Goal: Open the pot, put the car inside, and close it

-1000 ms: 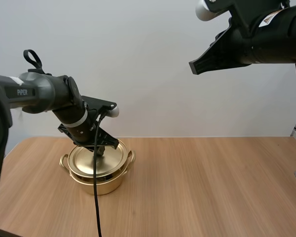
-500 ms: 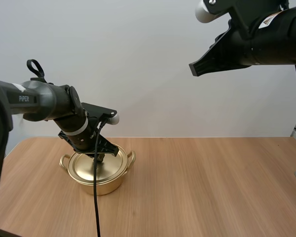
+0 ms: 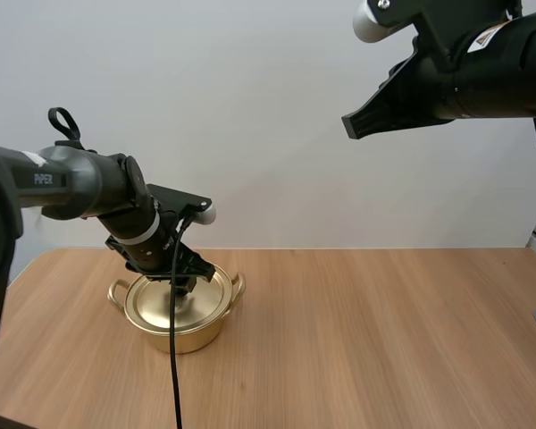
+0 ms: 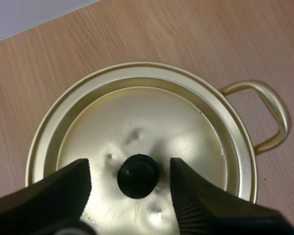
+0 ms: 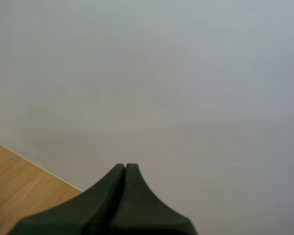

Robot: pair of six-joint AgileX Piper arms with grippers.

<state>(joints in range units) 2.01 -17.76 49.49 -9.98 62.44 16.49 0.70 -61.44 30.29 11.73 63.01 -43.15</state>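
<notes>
left jaws: our left gripper [image 4: 130,167] is standing open, its two fingers [image 4: 71,188] flanking the black knob [image 4: 138,175] with a gap on each side, touching nothing.
right jaws: our right gripper [image 5: 125,167] is lying pressed together as one wedge, holding nothing, hanging high above the table [image 3: 384,340] and well apart from the pot [image 3: 195,332].
lid: the gold lid [image 4: 181,132] is sitting flat and centred on the pot, which is standing near the table's left end.
car: the lid is covering the inside, so we are not able to tell whether the car is lying in there.
step: we are judging this as lid work at the knob. whether we are about to lift it or are letting go after closing, we cannot tell.
next move: for opening, we are needing to pinch the knob squarely and lift straight up. for finishing, we are needing to rise straight without snagging it.
around: one loop handle [image 4: 277,115] is sticking out beside the rim.
in the way: nothing is blocking the knob. the risk we are seeing is the pot sliding on the smooth wood if a finger is dragging.
</notes>
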